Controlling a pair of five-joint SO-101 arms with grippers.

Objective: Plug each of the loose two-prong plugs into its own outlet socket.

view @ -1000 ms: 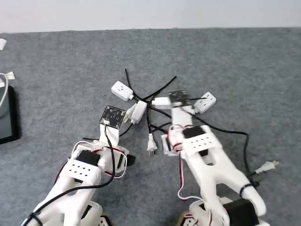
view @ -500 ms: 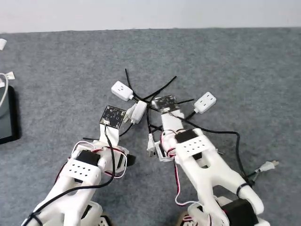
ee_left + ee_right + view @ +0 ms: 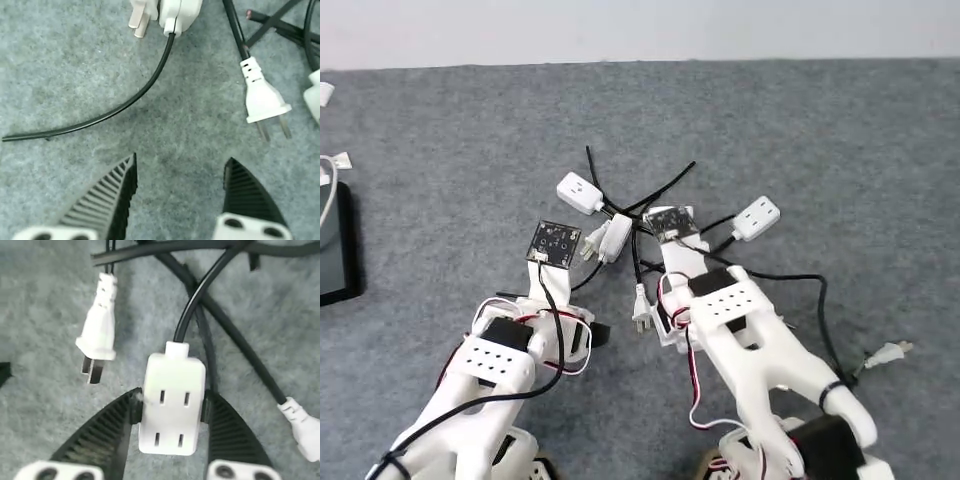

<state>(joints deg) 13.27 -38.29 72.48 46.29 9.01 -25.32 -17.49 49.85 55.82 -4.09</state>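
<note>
Bright, even light, perhaps from overhead; soft shadows beneath the cords (image 3: 125,105).

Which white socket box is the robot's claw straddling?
The middle socket, between the right gripper's open fingers amid the black cords. The far-left socket and the far-right socket lie free on the carpet.

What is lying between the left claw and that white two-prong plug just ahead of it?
Only bare grey carpet. The left wrist view shows no cable or object between the open left gripper and the two-prong plug.
</note>
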